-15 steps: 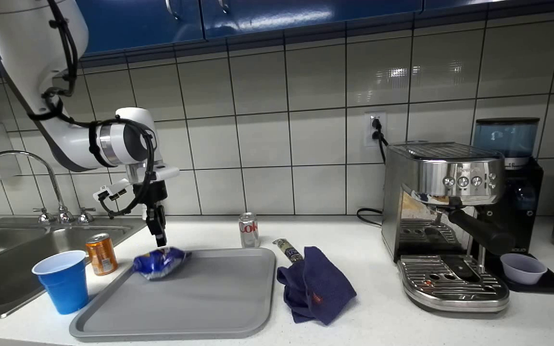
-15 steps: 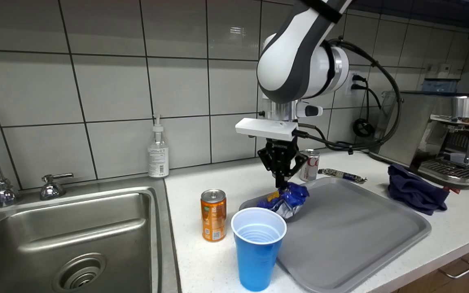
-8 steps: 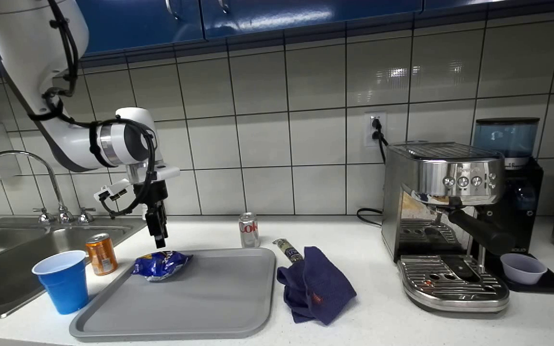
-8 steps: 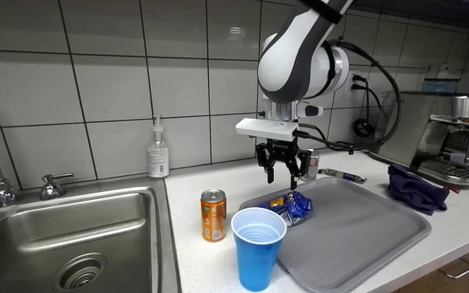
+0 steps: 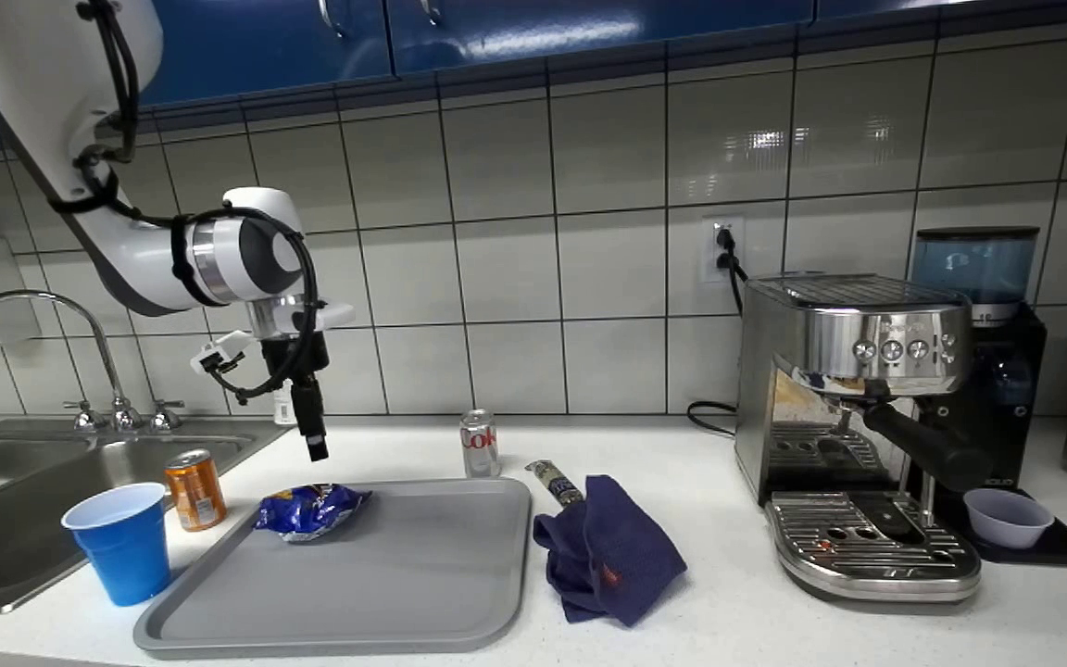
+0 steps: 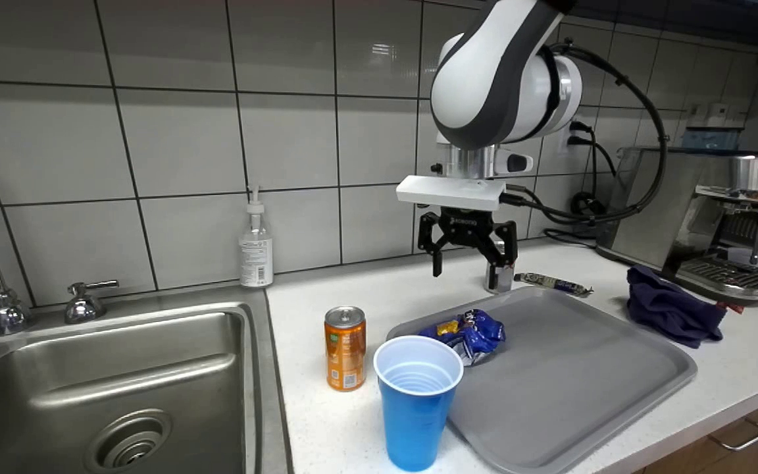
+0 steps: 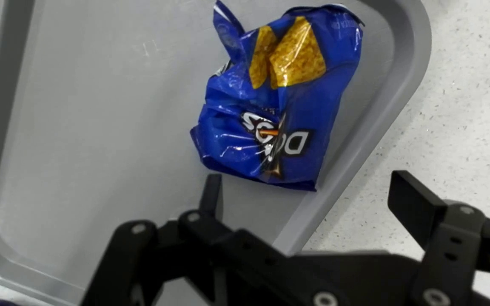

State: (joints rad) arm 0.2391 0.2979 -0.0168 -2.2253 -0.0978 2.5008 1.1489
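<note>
1 claw (image 6: 466,275), 1 bag (image 7: 279,102), 2 cans (image 6: 345,349)

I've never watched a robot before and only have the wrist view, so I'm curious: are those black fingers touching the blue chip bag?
Observer: No, in both exterior views the fingers hang above the bag, with a gap between.
Visitor: Is anything standing near the bag that I can't see?
Observer: Yes, an orange can, between the sink and the tray.
Visitor: Are there any other cans about?
Observer: One more: a silver can stands beyond the tray, on the side of the tiled wall.
</note>
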